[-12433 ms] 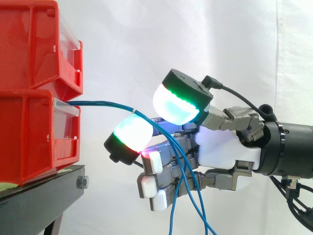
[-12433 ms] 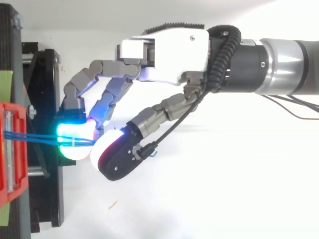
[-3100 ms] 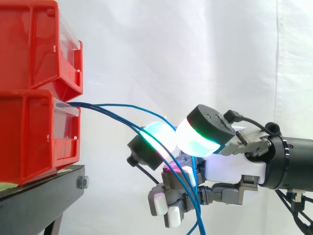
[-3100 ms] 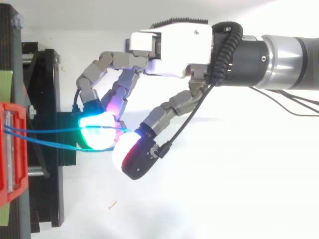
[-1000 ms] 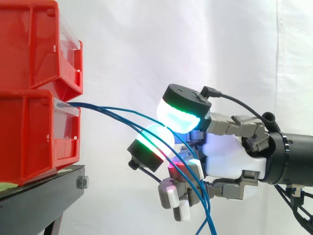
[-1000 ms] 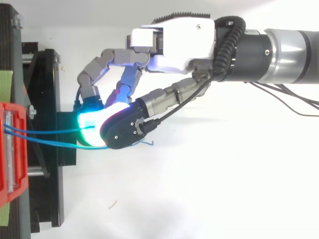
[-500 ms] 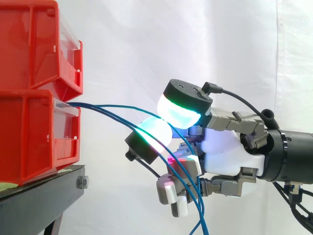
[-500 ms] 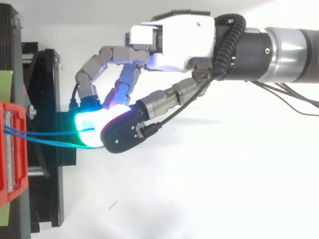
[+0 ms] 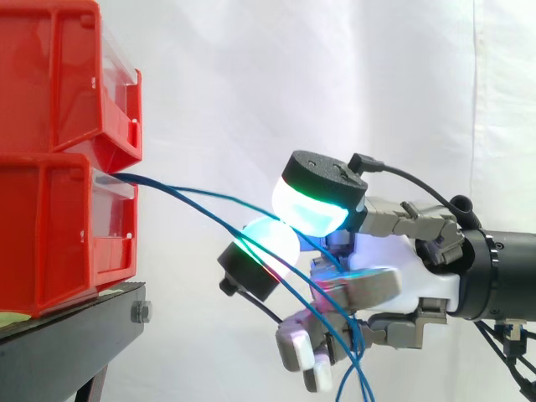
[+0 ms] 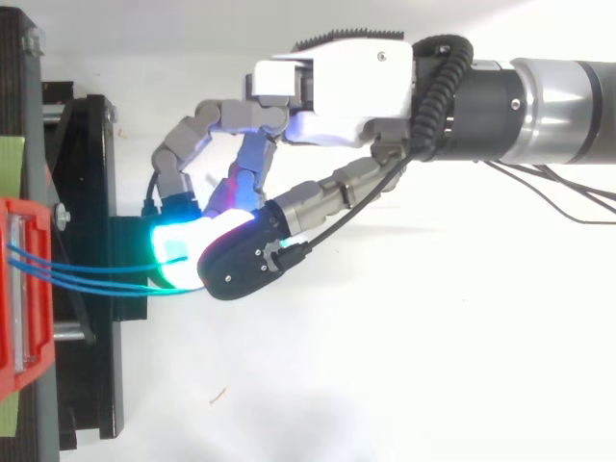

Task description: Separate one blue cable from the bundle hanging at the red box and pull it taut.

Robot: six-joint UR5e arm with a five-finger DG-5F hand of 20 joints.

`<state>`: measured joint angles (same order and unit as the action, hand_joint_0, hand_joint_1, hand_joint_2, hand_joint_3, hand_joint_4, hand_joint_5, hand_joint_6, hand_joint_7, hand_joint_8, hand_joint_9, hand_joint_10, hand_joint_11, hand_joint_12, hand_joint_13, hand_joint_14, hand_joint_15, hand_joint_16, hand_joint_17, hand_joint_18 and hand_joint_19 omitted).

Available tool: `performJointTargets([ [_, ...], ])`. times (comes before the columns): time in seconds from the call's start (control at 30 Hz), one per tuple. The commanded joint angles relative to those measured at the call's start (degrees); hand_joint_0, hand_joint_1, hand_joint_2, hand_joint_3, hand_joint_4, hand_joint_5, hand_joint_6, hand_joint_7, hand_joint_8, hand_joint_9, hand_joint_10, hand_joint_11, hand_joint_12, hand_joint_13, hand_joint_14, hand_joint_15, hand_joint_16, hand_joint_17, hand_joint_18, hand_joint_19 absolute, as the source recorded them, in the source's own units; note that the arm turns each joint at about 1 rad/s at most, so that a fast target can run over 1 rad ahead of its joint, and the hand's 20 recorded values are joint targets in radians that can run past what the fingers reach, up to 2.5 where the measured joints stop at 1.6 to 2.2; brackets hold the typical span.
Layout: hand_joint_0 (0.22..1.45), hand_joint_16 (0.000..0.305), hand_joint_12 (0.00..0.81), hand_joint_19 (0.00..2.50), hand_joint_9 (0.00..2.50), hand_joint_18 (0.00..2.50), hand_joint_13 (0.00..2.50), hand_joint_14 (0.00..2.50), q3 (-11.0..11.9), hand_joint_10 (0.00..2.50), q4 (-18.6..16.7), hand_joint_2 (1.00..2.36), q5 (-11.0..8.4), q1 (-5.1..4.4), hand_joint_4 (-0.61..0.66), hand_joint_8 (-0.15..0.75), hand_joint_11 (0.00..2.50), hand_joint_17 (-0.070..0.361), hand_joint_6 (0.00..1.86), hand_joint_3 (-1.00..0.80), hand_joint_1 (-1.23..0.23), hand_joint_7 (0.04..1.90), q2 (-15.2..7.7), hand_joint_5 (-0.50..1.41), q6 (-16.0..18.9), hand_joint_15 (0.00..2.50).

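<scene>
Fig.: hand w/ glowing pads pinching upper blue cable, which runs from lower red bin. Second cable sags below. Best approach: firm pinch, straight pull away from bin, w/o snagging second cable.

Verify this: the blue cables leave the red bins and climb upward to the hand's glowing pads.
One thing is wrong. In the side view, the blue cables leave the red bins and slope downward, not upward, to the hand's glowing pads.
</scene>
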<state>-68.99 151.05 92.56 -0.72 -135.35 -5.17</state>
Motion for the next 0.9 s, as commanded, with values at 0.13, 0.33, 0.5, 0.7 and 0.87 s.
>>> performJointTargets([
  [0.13, 0.62, 0.046, 0.388, 0.57, 1.19, 0.95, 1.07, 0.02, 0.0, 0.84, 1.3, 1.01, 0.78, -0.08, -0.22, 0.292, 1.36, 0.104, 0.92, -0.03, -0.76, 0.92, 0.0, -0.18, 2.1, 0.88],
  [0.33, 0.62, 0.045, 0.397, 0.59, 1.16, 0.97, 1.16, 0.02, 0.0, 0.97, 1.2, 1.01, 1.49, 0.19, -0.21, 0.294, 1.34, 0.101, 0.91, -0.04, -0.76, 0.91, 0.0, -0.18, 2.1, 1.12],
  [0.5, 0.62, 0.044, 0.393, 0.64, 1.07, 0.99, 1.22, 0.01, 0.0, 1.28, 1.3, 1.01, 3.42, 0.54, -0.21, 0.291, 1.27, 0.100, 0.91, -0.05, -0.77, 0.90, 0.2, -0.18, 2.0, 1.33],
  [0.7, 0.62, 0.045, 0.378, 0.78, 0.84, 1.03, 1.18, 0.31, 0.0, 1.74, 5.7, 1.01, 4.65, 1.16, -0.18, 0.314, 1.05, 0.100, 0.90, -0.05, -0.78, 0.92, 2.2, -0.17, 0.5, 1.46],
  [0.87, 0.61, 0.045, 0.371, 0.92, 0.77, 1.06, 1.05, 0.89, 0.0, 1.87, 8.6, 1.01, 4.83, 1.51, -0.16, 0.324, 1.11, 0.101, 0.90, -0.05, -0.79, 0.92, 2.6, -0.17, -1.0, 1.35],
])
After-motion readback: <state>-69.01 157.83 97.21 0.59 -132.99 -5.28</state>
